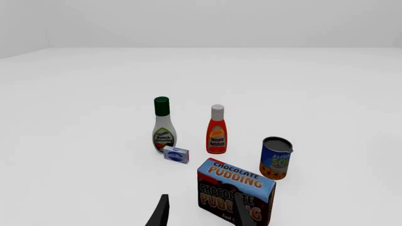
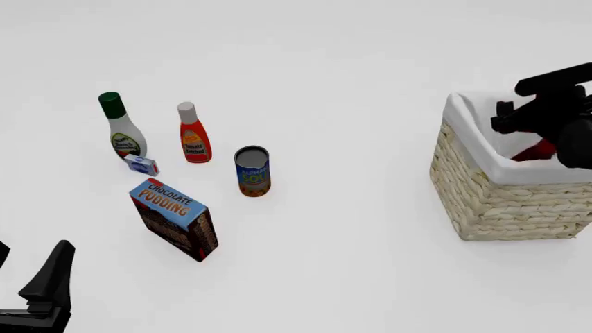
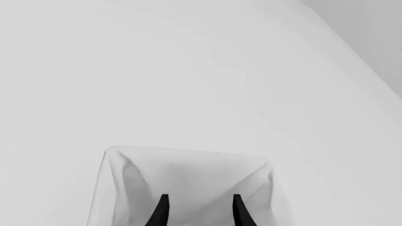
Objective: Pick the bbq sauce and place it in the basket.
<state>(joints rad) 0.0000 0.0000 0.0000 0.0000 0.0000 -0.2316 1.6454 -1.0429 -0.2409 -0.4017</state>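
Clutter lies leftward: ranch dressing (image 2: 121, 128), ketchup (image 2: 193, 134), pudding box (image 2: 174, 218). Our left hand (image 2: 28, 277) idles spread. In the basket (image 2: 495, 198) we see the bbq sauce (image 2: 534, 152); our right hand (image 3: 197, 212), spread empty above, could snag the lining.

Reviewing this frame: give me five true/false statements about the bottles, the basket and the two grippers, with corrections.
1. The bbq sauce shows inside the basket. True.
2. The right gripper is clamped on a bottle. False: its fingers are apart with nothing between them, above the basket's white lining.
3. The ketchup bottle lies on its side. False: it stands upright, beside the ranch dressing bottle.
4. The soup can stands between the ketchup bottle and the basket. True.
5. The left gripper holds the chocolate pudding box. False: it is open and holds nothing; the box is on the table.
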